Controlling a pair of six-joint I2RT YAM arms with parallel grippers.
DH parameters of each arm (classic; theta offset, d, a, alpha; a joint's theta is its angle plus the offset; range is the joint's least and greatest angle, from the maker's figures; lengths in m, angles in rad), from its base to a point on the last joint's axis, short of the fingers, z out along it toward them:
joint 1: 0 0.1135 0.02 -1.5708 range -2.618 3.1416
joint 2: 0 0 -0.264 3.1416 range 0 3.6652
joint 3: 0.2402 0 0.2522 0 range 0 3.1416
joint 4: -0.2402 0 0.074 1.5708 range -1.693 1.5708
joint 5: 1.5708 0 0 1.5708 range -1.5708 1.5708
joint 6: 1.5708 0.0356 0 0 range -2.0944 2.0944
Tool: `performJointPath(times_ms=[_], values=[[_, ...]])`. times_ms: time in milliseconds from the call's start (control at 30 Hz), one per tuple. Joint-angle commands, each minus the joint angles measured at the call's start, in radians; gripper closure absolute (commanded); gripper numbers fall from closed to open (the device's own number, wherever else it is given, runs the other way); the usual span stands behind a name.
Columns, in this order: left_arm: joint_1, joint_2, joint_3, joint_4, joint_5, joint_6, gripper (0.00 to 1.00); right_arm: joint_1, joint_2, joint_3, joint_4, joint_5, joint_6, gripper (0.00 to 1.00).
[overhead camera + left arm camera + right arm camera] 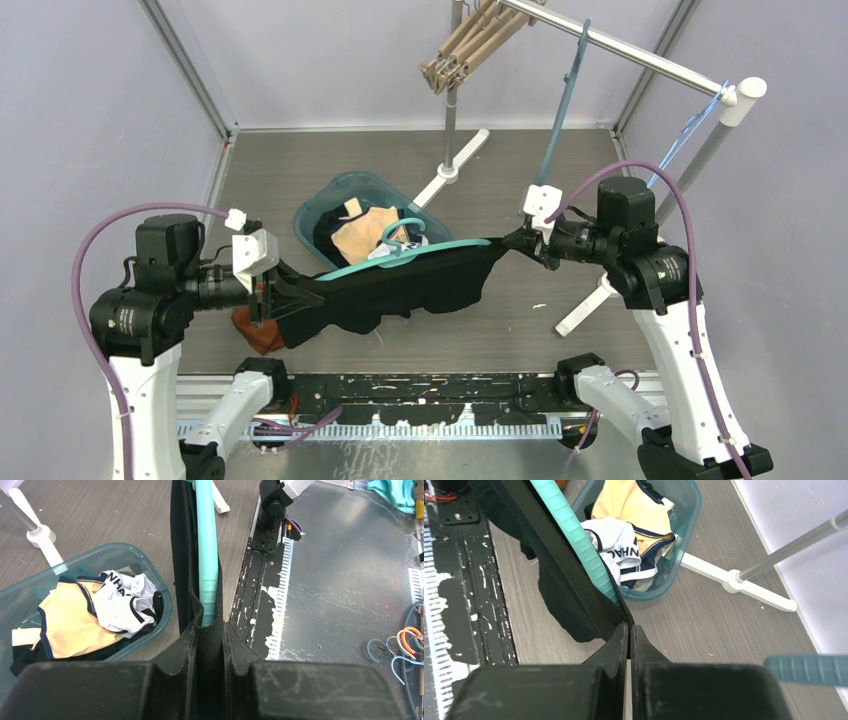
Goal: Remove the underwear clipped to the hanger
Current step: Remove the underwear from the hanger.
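Observation:
Black underwear (410,285) hangs along a teal hanger (420,257), stretched in the air between my two grippers. My left gripper (300,295) is shut on the left end of the underwear's waistband (209,645), with the hanger's teal arm (206,555) running up from between the fingers. My right gripper (515,240) is shut on the right end of the waistband (574,587), next to the hanger's ribbed teal arm (574,545). Whether the clips still grip the cloth is hidden.
A teal bin (330,205) behind the hanger holds cream, white and dark underwear (365,235). A brown garment (255,332) lies under the left gripper. A white rack (640,60) with blue hangers (560,100) and wooden hangers (470,45) stands at back right.

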Motion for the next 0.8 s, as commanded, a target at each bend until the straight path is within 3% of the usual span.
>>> performJointPath(times_ms=[0, 433, 767], values=[[0.016, -0.018, 0.04, 0.005, 0.076, 0.023, 1.0, -0.042, 0.0, -0.004, 0.012, 0.239, -0.053, 0.99], [0.025, -0.012, 0.05, 0.045, 0.078, -0.033, 1.0, -0.137, 0.069, 0.003, 0.007, 0.308, -0.045, 0.99], [0.045, 0.012, 0.052, 0.129, 0.159, -0.119, 1.0, -0.167, 0.102, -0.048, 0.001, 0.219, -0.057, 0.99]])
